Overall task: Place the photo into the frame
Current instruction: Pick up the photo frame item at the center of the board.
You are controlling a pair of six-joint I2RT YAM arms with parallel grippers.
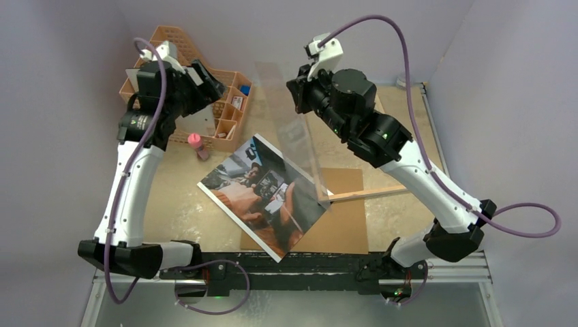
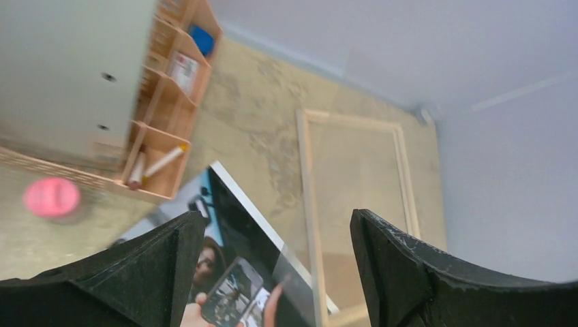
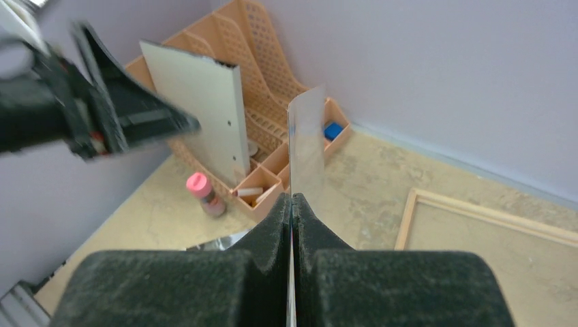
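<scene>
1. The mottled beige worktop (image 1: 177,197) is sitting between pale lilac walls, and a metal rail is running along its near edge.
2. The photo (image 1: 262,194) is lying picture-up in the middle, turned cornerwise. Its right part is overlapping a brown fibreboard sheet (image 1: 344,221).
3. The frame (image 1: 368,193) is lying flat at the far right, with its wood rim facing up.
4. The right fingers (image 3: 262,238) are pinching the clear pane (image 1: 303,146), which is standing on edge and leaning over the photo's far side. Whether its lower corner is touching down, I cannot tell.
5. The left fingers (image 2: 150,272) are spread apart and gripping nothing. They are hanging beside the peach organiser (image 1: 228,102) and a pink-capped bottle (image 1: 198,144).
6. Uncovered worktop is showing left of the photo and behind it toward the back wall.
</scene>
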